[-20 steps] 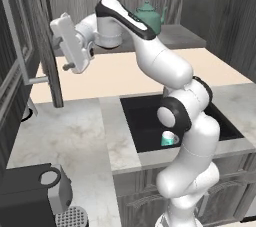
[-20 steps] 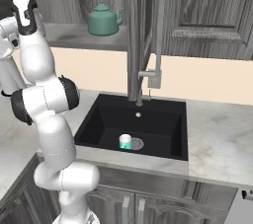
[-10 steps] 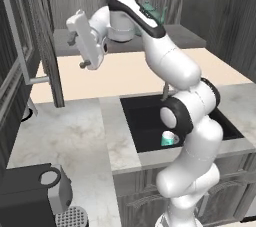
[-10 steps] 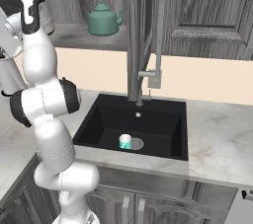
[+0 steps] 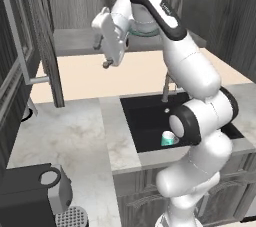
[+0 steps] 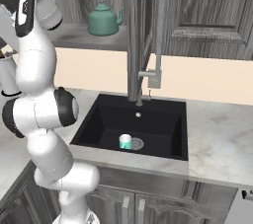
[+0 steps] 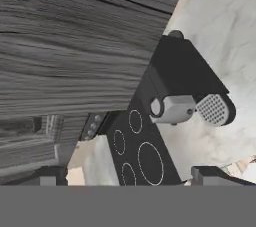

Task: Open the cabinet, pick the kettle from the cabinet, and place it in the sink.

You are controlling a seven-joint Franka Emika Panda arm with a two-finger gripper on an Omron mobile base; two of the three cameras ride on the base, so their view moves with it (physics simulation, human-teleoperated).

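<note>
The cabinet (image 5: 75, 41) stands open, its left door (image 5: 47, 46) swung out with the pale bar handle (image 5: 19, 36) facing me. The teal kettle (image 6: 103, 19) sits upright on the cabinet shelf; in the left base view the arm covers nearly all of it. My gripper (image 5: 102, 55) hangs open and empty in front of the shelf, to the right of the open door and left of the kettle. In the hand view its fingertips (image 7: 50, 176) frame the black stove top. The black sink (image 6: 163, 119) lies below, with its faucet (image 6: 159, 30) behind.
A small teal cup (image 6: 126, 141) stands in the sink by the drain. A dark coffee machine (image 5: 35, 196) sits on the marble counter at the front left, and a black stove top (image 7: 137, 151) lies beyond it in the hand view.
The hand has swung right and up, away from the open door's handle and toward the cabinet opening. Its jaws have stayed about as wide open as before.
</note>
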